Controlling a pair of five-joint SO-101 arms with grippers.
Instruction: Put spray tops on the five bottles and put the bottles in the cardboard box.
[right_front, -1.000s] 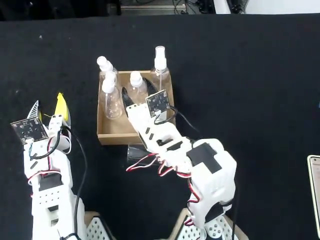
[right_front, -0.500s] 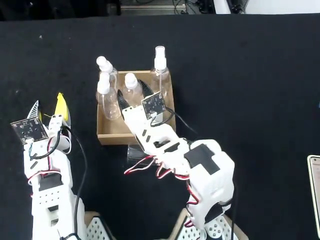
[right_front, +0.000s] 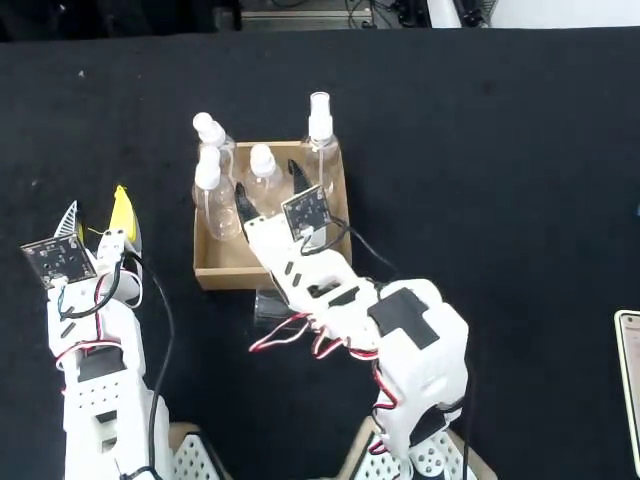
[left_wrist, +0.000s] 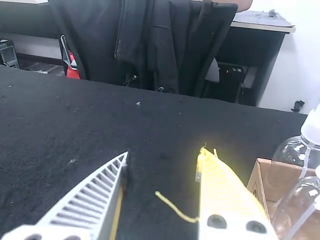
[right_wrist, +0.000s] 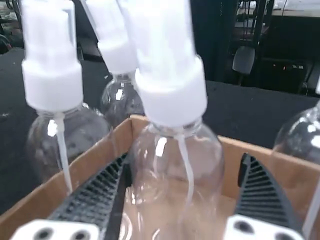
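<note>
The cardboard box (right_front: 225, 268) sits mid-table. A clear bottle (right_front: 265, 185) with a white spray top (right_wrist: 165, 65) stands upright in it, between the black fingers (right_wrist: 95, 200) of my right gripper (right_front: 270, 190). That gripper is open, and a gap shows between one finger and the bottle (right_wrist: 172, 165). Three more capped bottles stand by the box's far side: one at the left wall (right_front: 210, 190), one tilted at the far left corner (right_front: 212, 132), and one at the far right corner (right_front: 321, 135). My left gripper (right_front: 96, 214) rests far left, open and empty (left_wrist: 164, 155).
A clear object (right_front: 268, 306) lies on the black cloth just outside the box's near wall, partly under the right arm. A flat white-edged thing (right_front: 630, 370) lies at the table's right edge. Bare cloth stretches right of the box.
My right gripper shifted only slightly left, with the bottle still between its fingers. Its fingers now stand slightly wider apart. The left arm stayed put.
</note>
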